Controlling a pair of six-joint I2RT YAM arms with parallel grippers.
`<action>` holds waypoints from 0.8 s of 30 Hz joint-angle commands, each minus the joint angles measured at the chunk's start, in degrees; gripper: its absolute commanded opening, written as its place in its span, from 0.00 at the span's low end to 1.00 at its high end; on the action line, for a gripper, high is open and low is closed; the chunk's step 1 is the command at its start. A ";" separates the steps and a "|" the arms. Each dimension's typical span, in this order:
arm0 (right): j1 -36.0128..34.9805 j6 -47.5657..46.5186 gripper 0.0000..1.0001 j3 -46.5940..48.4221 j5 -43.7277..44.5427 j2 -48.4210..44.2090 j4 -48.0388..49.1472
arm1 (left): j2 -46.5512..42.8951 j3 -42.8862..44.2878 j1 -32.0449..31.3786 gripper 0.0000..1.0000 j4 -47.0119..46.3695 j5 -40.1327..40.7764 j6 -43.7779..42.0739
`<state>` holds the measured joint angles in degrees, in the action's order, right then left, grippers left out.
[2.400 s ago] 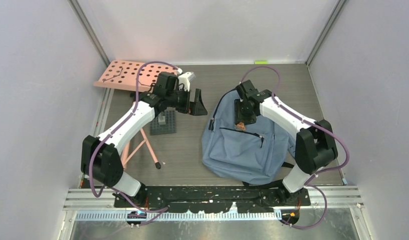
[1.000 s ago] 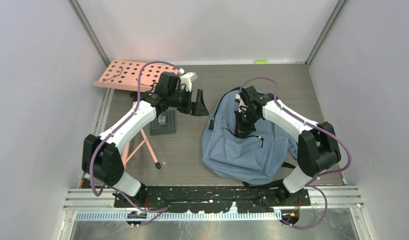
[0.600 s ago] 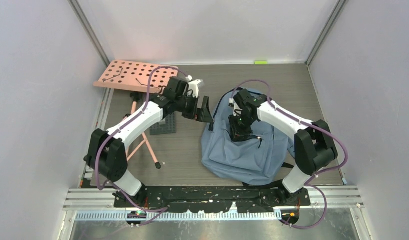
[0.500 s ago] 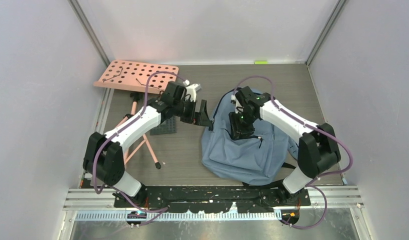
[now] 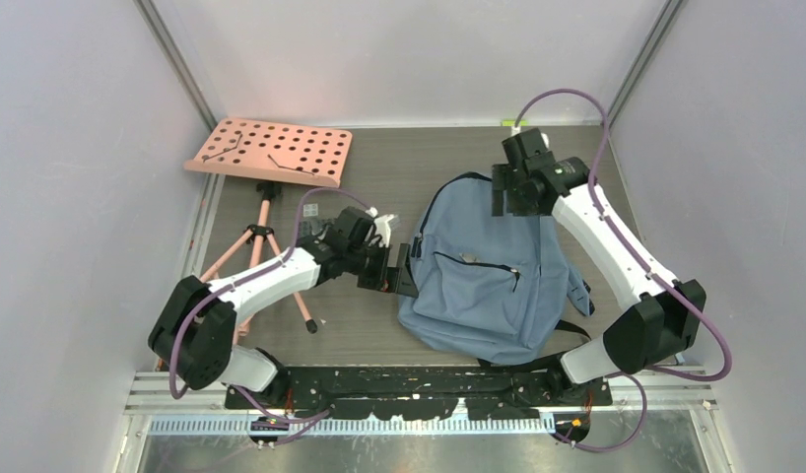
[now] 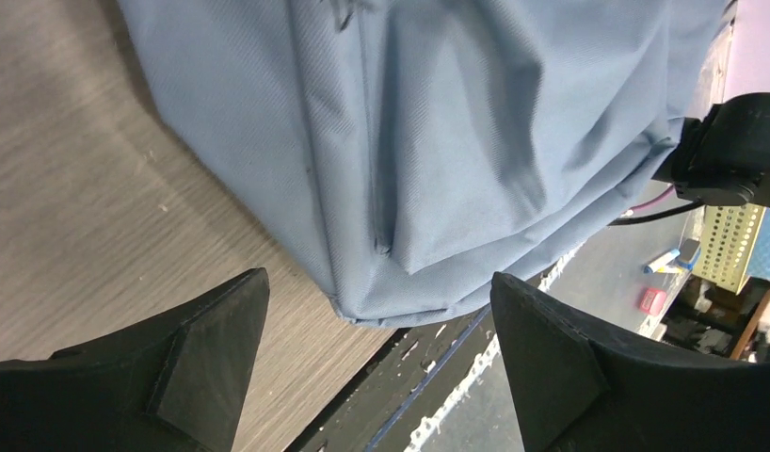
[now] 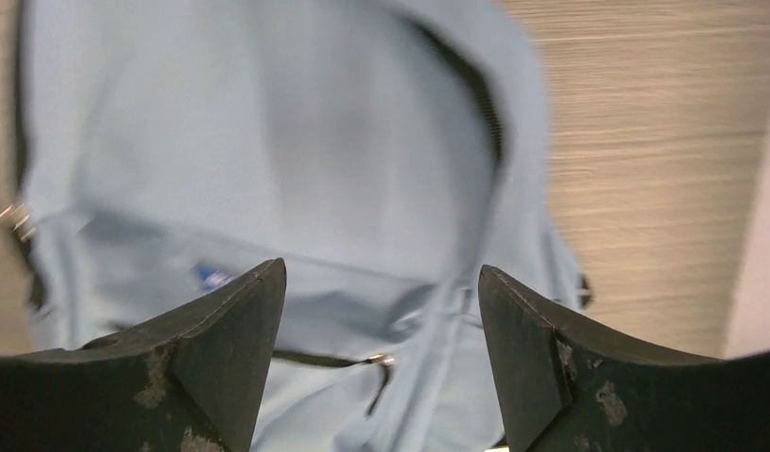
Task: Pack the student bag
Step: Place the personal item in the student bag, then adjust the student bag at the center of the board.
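At the far left, a pink perforated board (image 5: 271, 150) sits on a tripod (image 5: 256, 241), well apart from the work. The left arm (image 5: 281, 276) stretches low across the counter (image 5: 419, 158) with its forearm nearly level. The left claw (image 5: 403, 272) is released, jaws wide and holding nothing, just beside the bag's left edge; its wrist camera looks along the bag's side seam toward a lower corner.

The student bag (image 5: 488, 296) lies flat on the counter, centre-right, with its front panel up and its top toward the far wall. It looks soft and limp, probably light, and likely to sag and fold rather than lift as one piece. The smooth cloth may slip out of a shallow pinch. The firmer holds are probably the front-pocket zipper (image 5: 478, 264), a seam, or a deep fold at the edge.

The right arm (image 5: 616, 246) rises from its base with the elbow out to the right, then bends back over the bag's top end. The right claw (image 5: 507, 192) hangs above the bag, pointing down, with its jaws spread and empty. Its wrist view is blurred.
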<state>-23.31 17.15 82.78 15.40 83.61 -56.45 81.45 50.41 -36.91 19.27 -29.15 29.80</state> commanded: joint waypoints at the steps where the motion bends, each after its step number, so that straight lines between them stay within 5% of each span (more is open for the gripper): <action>1: 6.47 -1.88 0.81 2.53 12.35 0.13 0.37 | -3.10 -3.94 -0.59 0.90 -5.66 2.57 5.01; 11: 11.69 -6.92 0.80 2.38 10.72 6.46 7.23 | -7.41 -10.79 -2.32 0.89 -7.87 7.76 10.54; 18: 12.76 -7.81 0.78 3.66 8.96 11.58 8.94 | -5.57 -17.27 -5.08 0.85 -18.66 6.30 18.95; 24: 14.19 -7.76 0.63 3.65 5.32 13.66 10.62 | -1.22 -18.45 -5.63 0.57 -28.02 3.69 23.40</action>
<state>-10.33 9.96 83.90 23.49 97.08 -48.95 78.24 31.99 -42.26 1.80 -23.31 49.06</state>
